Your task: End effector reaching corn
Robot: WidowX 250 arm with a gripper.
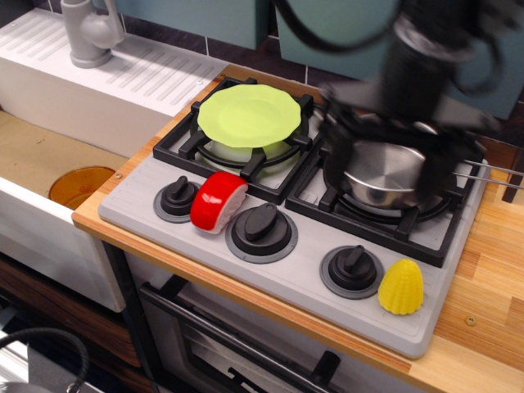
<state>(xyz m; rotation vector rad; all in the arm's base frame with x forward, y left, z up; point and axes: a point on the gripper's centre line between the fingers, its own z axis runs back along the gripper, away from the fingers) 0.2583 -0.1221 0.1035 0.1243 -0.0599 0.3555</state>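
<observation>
The yellow ribbed corn (401,287) stands on the grey stove panel at the front right, next to the right knob (351,268). My black gripper (385,168) is blurred with motion over the steel pan (383,176) on the right burner. Its two fingers (338,160) point down and stand wide apart, with nothing between them. The gripper is above and behind the corn, apart from it.
A green plate (250,115) lies on the left burner. A red-and-white rounded toy (218,201) sits between the left knobs. The pan's handle (491,176) sticks out to the right. A white sink with a grey tap (90,33) is at the left.
</observation>
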